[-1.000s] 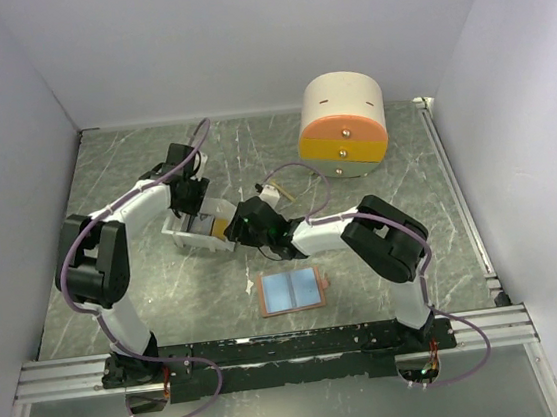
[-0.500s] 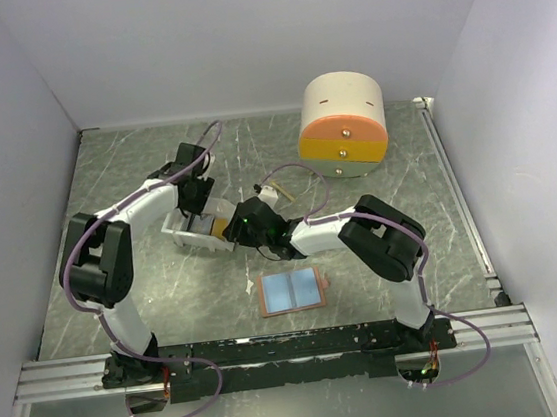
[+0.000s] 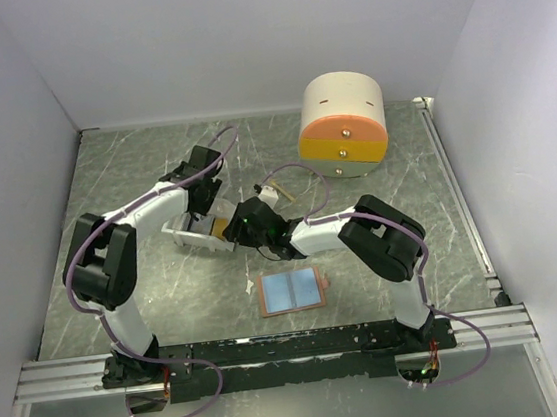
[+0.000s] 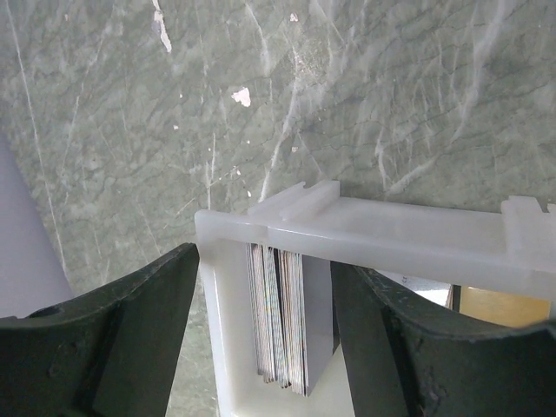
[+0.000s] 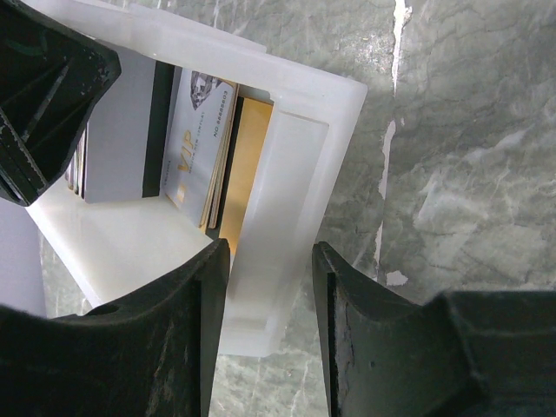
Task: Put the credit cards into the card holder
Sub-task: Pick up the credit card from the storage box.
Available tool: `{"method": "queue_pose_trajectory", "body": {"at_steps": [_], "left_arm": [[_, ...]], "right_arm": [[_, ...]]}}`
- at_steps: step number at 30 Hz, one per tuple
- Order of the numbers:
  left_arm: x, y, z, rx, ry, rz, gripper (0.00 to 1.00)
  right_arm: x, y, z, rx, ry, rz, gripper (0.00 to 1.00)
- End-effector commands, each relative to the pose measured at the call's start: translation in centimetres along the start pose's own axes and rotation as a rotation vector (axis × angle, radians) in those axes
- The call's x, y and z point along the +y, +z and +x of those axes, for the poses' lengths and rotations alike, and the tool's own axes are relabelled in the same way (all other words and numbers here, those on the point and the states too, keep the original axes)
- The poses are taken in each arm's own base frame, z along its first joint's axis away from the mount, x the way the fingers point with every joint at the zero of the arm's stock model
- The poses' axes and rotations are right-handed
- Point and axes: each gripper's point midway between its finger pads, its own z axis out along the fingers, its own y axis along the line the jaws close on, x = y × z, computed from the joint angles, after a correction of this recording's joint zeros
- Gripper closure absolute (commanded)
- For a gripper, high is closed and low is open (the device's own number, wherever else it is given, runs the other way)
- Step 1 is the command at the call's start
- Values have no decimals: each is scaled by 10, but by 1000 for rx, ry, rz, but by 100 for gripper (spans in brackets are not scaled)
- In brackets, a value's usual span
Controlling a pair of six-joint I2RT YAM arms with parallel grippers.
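On the green marbled table (image 3: 445, 169), the round drawer box (image 3: 342, 126) stands at the back. The white tray (image 3: 186, 237) lies in the middle. The card holder (image 3: 291, 291) lies open nearer, salmon-edged and light blue inside, well apart from the tray. The credit cards (image 5: 201, 148), grey and gold-yellow, stand on edge in the tray. The left gripper (image 4: 265, 261) has its fingers spread around one stack. The right gripper (image 5: 271, 252) pinches the tray's end wall with its fingers.

Crowded mid-frame in the overhead view: white tray (image 3: 184, 241) flanked by left gripper (image 3: 196, 210), jaws wide astride its upper end, and right gripper (image 3: 227, 230), clamped on its right wall. Blocked upper right by round drawer box (image 3: 342, 126). Card holder (image 3: 291, 291) spread flat at lower centre. Free passage over table (image 3: 103, 168) along left edge and lower right.
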Motion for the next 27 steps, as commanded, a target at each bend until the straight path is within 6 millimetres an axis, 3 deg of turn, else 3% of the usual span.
{"method": "queue_pose_trajectory", "body": {"at_steps": [1,12,22,27], "left_arm": [[12,-12,-16,-71,-25,-61,27],[-7,-16,-11,-83,35,-15,37],[-13,-2,7,-32,60,-38,40],[-5,2,11,-15,70,-87,44]], "right_arm": [[-12,3,6,11,-2,32,58],[-11,3,7,14,4,26,58],[-10,2,7,16,8,20,59],[-11,0,7,16,10,21,59]]}}
